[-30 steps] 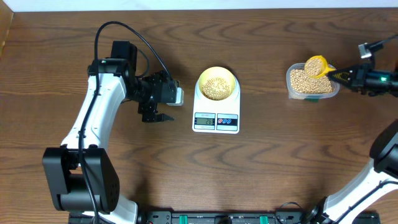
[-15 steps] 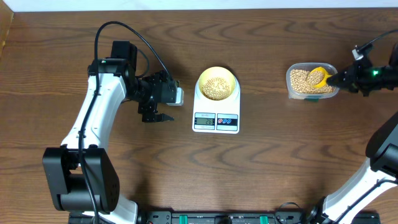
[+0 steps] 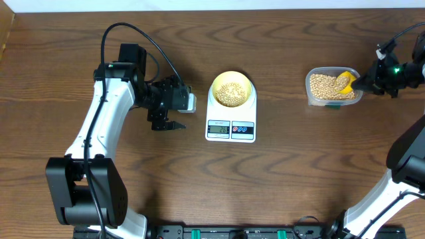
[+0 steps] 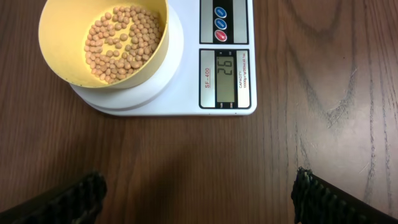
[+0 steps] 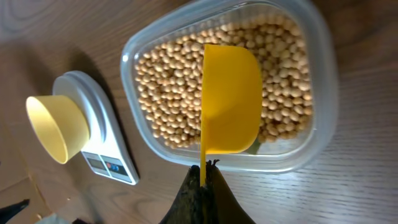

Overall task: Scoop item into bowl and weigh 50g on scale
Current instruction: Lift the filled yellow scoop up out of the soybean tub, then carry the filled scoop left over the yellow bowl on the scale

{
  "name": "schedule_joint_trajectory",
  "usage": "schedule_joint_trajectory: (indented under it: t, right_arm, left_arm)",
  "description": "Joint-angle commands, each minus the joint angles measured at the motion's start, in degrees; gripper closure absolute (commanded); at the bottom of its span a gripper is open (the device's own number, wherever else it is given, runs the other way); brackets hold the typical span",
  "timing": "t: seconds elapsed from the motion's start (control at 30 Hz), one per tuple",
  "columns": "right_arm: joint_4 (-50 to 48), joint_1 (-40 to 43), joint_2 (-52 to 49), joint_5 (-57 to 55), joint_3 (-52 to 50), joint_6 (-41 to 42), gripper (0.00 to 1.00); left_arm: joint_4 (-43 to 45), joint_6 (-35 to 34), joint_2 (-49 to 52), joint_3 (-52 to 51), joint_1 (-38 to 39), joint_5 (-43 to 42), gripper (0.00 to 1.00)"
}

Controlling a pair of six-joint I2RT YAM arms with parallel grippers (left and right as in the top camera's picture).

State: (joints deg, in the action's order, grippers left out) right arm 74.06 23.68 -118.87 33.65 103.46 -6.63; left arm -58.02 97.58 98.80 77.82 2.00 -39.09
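Left gripper (image 3: 166, 124) hangs over bare table (image 3: 133, 186) just beside the scale (image 3: 230, 126), its jaws spread wide and holding nothing. It appears parked there so that its wrist camera looks straight down at the display (image 4: 226, 70), which reads 26. At the centre, the pale yellow bowl (image 3: 216, 85) sits squarely on the white platform of the scale, so whatever lands in it gets weighed at once. A shallow layer of beans (image 4: 121, 43) covers its floor, which by that reading is roughly half of the target. Well to the right stands the clear plastic container (image 3: 309, 89), and most of the beans are heaped inside it as the supply. The yellow scoop (image 5: 230, 99) is lowered into this pile, rolled onto its side with one edge down among the beans, and the face that shows carries none. That tilt looks suited to digging in for another load. At the far right, the right gripper (image 5: 202, 180) is pinched tight on the thin handle of the scoop, low beside the container's near wall, which keeps the tool rigid while it pushes through the beans.
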Motion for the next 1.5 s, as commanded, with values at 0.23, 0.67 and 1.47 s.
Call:
schedule_joint_trajectory:
  t: [0.23, 0.67, 1.47]
  right_arm:
    - [-0.57, -0.81, 1.86, 1.53, 1.18, -0.37, 0.99]
    - [1.55, 3.28, 1.86, 11.56, 1.16, -9.46, 0.99]
    - [3.93, 1.92, 1.86, 30.01, 0.66, -17.9, 0.99]
  left_arm:
    - [-0.13, 0.76, 0.0, 0.04, 0.11, -0.94, 0.02]
    - [-0.13, 0.76, 0.0, 0.07, 0.11, -0.94, 0.02]
    - [-0.13, 0.76, 0.0, 0.04, 0.11, -0.94, 0.02]
